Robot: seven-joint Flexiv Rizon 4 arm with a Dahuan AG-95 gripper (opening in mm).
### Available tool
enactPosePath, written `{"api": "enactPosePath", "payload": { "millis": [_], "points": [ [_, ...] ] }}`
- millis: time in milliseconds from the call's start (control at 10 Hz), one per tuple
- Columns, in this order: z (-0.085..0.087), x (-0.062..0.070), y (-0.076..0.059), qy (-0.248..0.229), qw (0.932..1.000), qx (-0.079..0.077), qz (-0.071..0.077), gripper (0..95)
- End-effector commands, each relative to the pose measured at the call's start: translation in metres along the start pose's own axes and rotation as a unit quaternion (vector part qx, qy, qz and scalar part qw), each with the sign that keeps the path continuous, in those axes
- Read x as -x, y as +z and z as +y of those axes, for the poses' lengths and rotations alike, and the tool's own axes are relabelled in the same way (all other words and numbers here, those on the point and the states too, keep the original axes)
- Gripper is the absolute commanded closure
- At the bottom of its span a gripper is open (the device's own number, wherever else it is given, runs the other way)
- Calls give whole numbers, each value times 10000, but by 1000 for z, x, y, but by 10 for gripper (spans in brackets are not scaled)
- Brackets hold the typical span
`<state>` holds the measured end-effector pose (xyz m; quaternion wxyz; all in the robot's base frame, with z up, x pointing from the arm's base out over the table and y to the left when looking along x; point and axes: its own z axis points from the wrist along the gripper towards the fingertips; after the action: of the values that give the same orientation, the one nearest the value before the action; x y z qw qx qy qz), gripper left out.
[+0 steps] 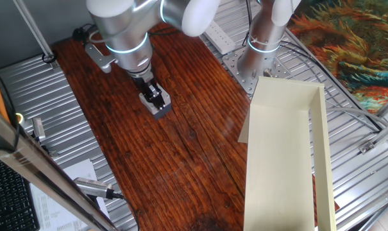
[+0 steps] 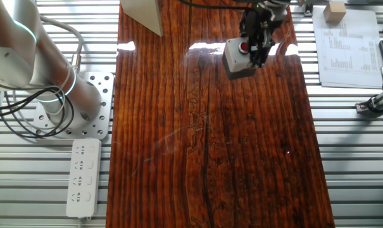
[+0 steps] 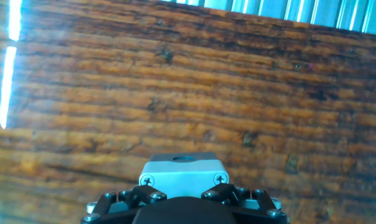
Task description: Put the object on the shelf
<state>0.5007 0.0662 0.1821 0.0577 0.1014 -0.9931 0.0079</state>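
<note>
The object, a small light-grey box [image 2: 237,58] with a red button [image 2: 244,46] on top, sits between my gripper's fingers near the far end of the dark wooden tabletop [image 2: 204,145]. My gripper [image 2: 257,44] is shut on it. In one fixed view the gripper [image 1: 156,97] holds the box [image 1: 162,110] well above the wood. In the hand view the box [image 3: 184,169] shows between the two fingers [image 3: 151,196]. The cream shelf [image 1: 277,160] with its raised side wall [image 1: 320,154] lies to the right of the table, well apart from the box; its corner shows in the other fixed view [image 2: 140,14].
A white power strip [image 2: 83,177] lies beside the robot base [image 2: 71,104] on the metal bench. A printed sheet [image 2: 346,44] and a small wooden block [image 2: 335,11] lie off the table's other side. A keyboard [image 1: 8,192] and a metal tool [image 1: 94,187] lie at the left.
</note>
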Motion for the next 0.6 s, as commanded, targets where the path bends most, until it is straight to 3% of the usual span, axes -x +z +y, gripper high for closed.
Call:
{"api": "enactPosePath", "payload": {
  "millis": [100, 200, 300, 500, 600],
  "points": [
    [0, -1, -1, -26, 10000, -11, -55, 950],
    [0, -1, -1, -78, 9999, -47, -87, 950],
    [0, -1, -1, -350, 9991, -235, -55, 950],
    [0, -1, -1, -504, 9984, -250, -6, 950],
    [0, -1, -1, -592, 9980, -192, -101, 950]
  ]
}}
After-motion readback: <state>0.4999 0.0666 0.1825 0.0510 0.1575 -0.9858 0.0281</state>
